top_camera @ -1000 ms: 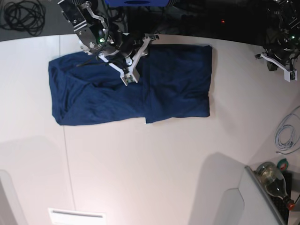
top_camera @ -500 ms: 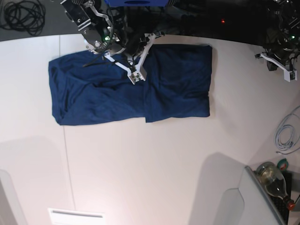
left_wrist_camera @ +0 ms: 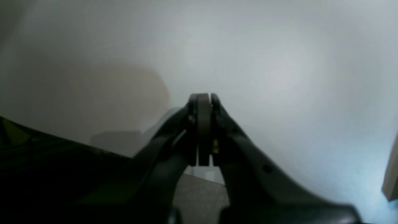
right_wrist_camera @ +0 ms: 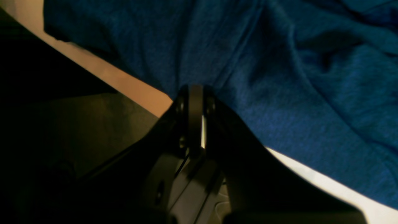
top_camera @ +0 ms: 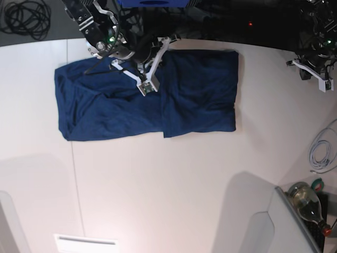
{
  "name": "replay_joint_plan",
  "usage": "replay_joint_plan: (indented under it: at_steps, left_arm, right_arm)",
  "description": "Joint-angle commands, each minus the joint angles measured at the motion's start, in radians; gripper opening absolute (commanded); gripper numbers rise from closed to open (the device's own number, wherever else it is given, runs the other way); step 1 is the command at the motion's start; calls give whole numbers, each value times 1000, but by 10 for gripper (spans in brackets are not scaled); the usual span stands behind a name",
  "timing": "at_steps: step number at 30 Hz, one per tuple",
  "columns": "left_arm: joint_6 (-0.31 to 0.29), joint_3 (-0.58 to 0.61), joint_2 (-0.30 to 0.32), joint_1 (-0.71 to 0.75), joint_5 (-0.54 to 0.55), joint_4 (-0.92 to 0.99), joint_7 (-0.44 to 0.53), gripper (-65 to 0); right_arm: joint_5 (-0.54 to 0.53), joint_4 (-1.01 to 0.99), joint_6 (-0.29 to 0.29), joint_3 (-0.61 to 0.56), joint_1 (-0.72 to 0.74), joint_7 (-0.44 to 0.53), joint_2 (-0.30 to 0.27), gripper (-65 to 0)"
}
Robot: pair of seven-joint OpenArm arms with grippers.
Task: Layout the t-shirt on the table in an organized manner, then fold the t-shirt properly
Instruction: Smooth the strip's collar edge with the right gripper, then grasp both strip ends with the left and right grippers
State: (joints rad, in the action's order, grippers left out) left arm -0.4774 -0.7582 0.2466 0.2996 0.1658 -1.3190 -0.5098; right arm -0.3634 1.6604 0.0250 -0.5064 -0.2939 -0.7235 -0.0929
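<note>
Wrinkled navy t-shirt (top_camera: 147,103) lies flat on table (top_camera: 174,184).

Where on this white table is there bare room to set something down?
The broad white tabletop in front of the dark navy-blue t-shirt is bare, and so is the strip between the shirt and the coiled pale cable. The far edge is crowded by the right gripper.

Near table (top_camera: 174,195) bare; t-shirt (top_camera: 195,95) covers far side.
</note>
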Motion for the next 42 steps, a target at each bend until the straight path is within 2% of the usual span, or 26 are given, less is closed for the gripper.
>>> replay_joint_plan:
  at_steps: [1,2,4,7,10,13,15,16,18,21,24,27,31,37,39,42]
  left_arm:
    - [3,-7,20,-1,8,-14,18,-650]
    - [3,-7,20,-3,8,-14,18,-650]
    - [3,-7,20,-15,8,-14,18,-650]
    - [3,-7,20,-20,8,-14,18,-650]
    - [3,6,20,-20,8,-14,18,-650]
    - [3,84,41,-15,8,-15,20,-650]
    - [3,131,43,-13,8,-14,38,-650]
    - [3,154,40,-12,8,-14,75,-650]
    - [3,194,27,-10,8,-12,158,-650]
    - [7,262,24,-18,8,9,205,-650]
    - [9,319,24,-30,8,22,218,-650]
    - [9,357,23,-44,8,23,216,-650]
    - [9,417,1,-75,8,25,216,-650]
    - [9,469,-10,-125,8,111,216,-650]
    - [9,483,-17,-132,8,124,218,-650]
    - [9,483,-40,-142,8,124,218,-650]
  right_arm:
    - [-13,16,-6,16,-1,11,8,-641]
    - [-13,22,-6,27,-9,11,9,-639]
    - [-13,42,-6,47,-20,9,9,-594]
    - [-13,97,-6,85,-47,-35,9,-437]
    - [-13,205,-6,171,-80,-44,3,-345]
    - [-16,311,-12,391,-95,-46,9,-296]
    - [-59,314,-15,513,-77,-46,12,-236]
    - [-110,301,-30,584,-44,-48,8,-191]
    - [-225,218,-116,720,9,-51,3,-134]
    - [-319,40,-274,895,104,-52,-8,-143]
    - [-320,-141,-362,952,177,-52,-52,-143]
    - [-320,-289,-397,952,213,-49,-103,-143]
    - [-320,-434,-406,948,247,-48,-144,-143]
    - [-319,-509,-560,946,233,-52,-143,-143]
    - [-319,-510,-590,937,213,-54,-130,-143]
    - [-323,-507,-604,852,201,-57,-120,-144]
